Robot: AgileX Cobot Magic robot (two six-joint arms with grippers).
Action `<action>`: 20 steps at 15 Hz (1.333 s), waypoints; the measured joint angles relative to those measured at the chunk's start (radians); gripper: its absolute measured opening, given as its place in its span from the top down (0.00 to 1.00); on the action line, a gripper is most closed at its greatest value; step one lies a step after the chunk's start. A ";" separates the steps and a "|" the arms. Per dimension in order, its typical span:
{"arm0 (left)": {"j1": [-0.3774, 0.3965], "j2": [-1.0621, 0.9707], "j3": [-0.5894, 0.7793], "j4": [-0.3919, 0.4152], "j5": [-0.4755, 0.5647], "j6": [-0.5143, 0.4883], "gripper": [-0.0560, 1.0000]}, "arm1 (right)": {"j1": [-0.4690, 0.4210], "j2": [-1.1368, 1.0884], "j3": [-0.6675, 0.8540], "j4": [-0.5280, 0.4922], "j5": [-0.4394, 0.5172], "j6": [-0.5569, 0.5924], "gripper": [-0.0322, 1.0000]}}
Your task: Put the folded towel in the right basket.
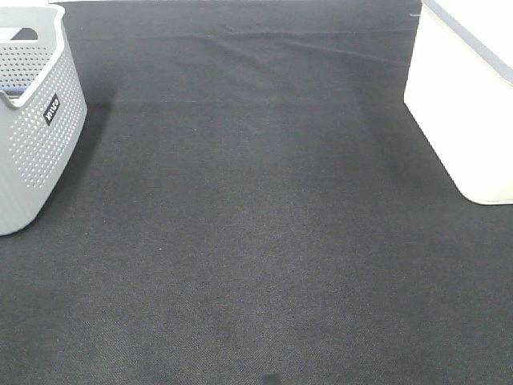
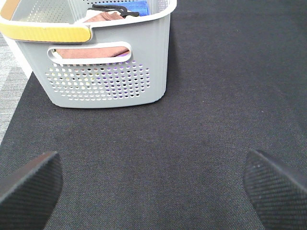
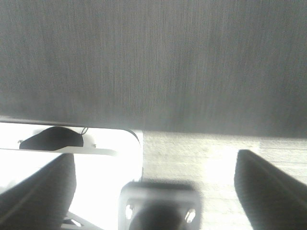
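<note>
Neither arm shows in the high exterior view. The left gripper [image 2: 153, 184] has its black, textured fingers [image 2: 29, 189] spread wide with nothing between them. The right gripper [image 3: 153, 184] likewise holds its dark fingers [image 3: 271, 184] wide apart, empty.

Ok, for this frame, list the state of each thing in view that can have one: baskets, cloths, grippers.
Grey basket: upright, holding cloths.
White basket: upright, contents hidden.
Pink towel: folded, inside the grey basket.
Blue cloth: inside the grey basket.
Left gripper: open, empty.
Right gripper: open, empty.
Black mat: flat, slightly creased at far edge.
</note>
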 joint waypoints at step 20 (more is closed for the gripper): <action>0.000 0.000 0.000 0.000 0.000 0.000 0.02 | 0.000 -0.815 0.194 -0.001 -0.151 -0.026 0.16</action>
